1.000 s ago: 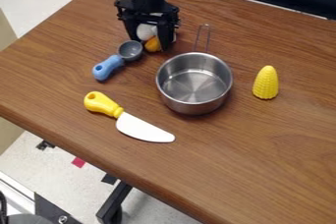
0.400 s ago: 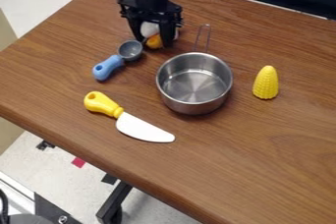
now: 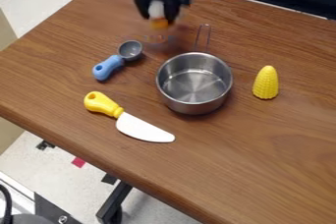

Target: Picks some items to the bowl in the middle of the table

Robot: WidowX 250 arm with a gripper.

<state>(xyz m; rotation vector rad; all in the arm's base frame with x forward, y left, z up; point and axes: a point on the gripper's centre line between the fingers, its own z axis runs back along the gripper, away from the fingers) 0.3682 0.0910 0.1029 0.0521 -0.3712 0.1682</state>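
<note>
At the top of the view, the black gripper [image 3: 159,20] hangs in the air above the table, behind and to the left of the metal bowl. It is shut on a small white and orange item [image 3: 157,23], whose orange part points down and whose sides are partly hidden by the fingers. The bowl [image 3: 191,105], a round steel pan with a thin wire handle toward the back, stands empty mid-table. A yellow corn cob [image 3: 266,83] stands upright to its right.
A measuring scoop with a blue handle [image 3: 108,67] lies left of the bowl. In front of the scoop is a toy knife [image 3: 142,128] with a yellow handle and white blade. The table's front edge slants down to the right.
The gripper has risen off the table with the white and orange item between its fingers, shifting slightly right. The bowl, scoop, knife and corn have not moved.
</note>
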